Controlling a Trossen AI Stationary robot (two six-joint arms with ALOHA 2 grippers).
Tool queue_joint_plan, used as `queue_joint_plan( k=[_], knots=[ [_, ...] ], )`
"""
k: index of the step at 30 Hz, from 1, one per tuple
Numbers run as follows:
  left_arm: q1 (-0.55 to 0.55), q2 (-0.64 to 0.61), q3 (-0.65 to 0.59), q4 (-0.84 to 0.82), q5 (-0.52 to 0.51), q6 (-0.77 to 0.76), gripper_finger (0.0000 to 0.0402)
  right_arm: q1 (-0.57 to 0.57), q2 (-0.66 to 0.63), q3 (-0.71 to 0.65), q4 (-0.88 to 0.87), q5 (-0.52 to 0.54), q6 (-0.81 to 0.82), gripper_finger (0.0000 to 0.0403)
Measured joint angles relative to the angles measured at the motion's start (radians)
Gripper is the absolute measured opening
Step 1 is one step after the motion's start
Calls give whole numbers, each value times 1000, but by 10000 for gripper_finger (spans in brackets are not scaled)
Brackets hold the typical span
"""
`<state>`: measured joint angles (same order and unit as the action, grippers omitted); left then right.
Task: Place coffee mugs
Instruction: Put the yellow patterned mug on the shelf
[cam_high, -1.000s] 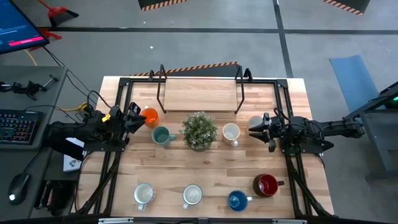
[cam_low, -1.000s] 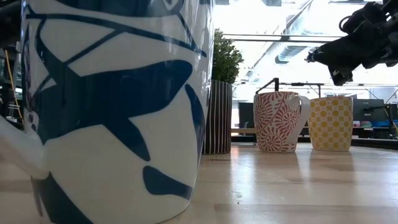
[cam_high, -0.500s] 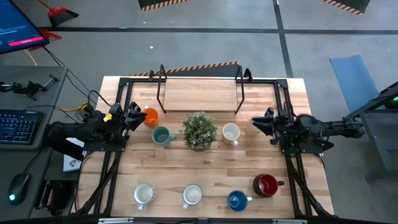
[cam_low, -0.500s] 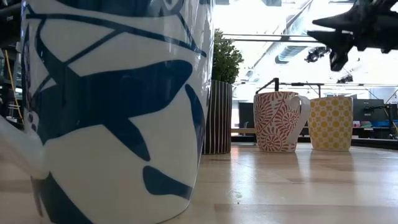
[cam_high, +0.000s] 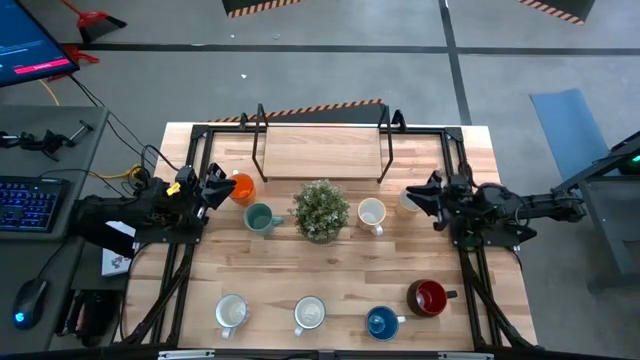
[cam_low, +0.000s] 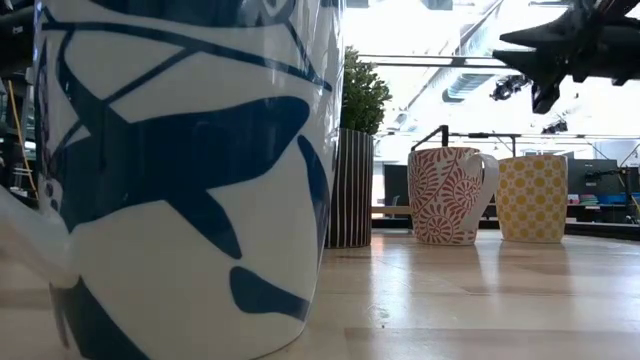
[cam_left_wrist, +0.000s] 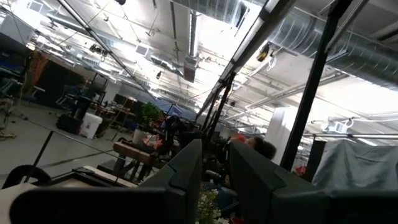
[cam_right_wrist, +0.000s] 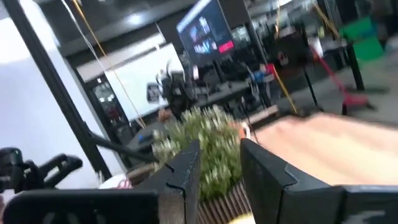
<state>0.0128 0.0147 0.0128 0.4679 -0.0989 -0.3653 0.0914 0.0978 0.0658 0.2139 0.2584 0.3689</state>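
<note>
Reaching step: the right hand (cam_high: 420, 196), parted and empty, hovers over the cream mug (cam_high: 406, 204) just below it. Next it should lower and grasp. The left hand (cam_high: 214, 186) waits, parted.

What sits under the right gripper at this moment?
In the high view, a cream mug peeks out from beneath the right gripper. Much of it shows; the arm covers the rest. The low view shows a yellow-dotted mug standing on the table below the raised gripper.
</note>
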Motion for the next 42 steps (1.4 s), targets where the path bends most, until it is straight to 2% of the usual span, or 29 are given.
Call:
queue_joint_plan(
  k=[4,7,10,15,20,24,27,30,34,38,42],
  knots=[
    [0,0,0,0,0,-21,76,0,0,4,-16,34,102,97],
    [0,0,0,0,0,-44,76,0,0,59,-38,20,62,97],
    [0,0,0,1,0,-44,76,0,6,165,-139,22,4,97],
    [0,0,0,0,-8,-42,76,0,109,406,-509,89,-39,97],
    [0,0,0,-6,-10,-43,76,0,309,619,-941,159,129,97],
    [0,0,0,-18,-12,-43,76,0,470,746,-1164,164,279,97],
    [0,0,0,-35,-19,-43,76,0,579,818,-1245,149,323,97],
    [0,0,0,-53,-20,-43,76,0,681,859,-1253,125,300,97],
    [0,0,0,-64,-20,-51,76,0,794,870,-1268,94,287,97],
    [0,0,0,-65,-20,-78,76,-21,895,869,-1327,7,371,97],
    [0,0,0,-70,-20,-78,76,-33,967,869,-1331,-31,385,97]
  ],
)
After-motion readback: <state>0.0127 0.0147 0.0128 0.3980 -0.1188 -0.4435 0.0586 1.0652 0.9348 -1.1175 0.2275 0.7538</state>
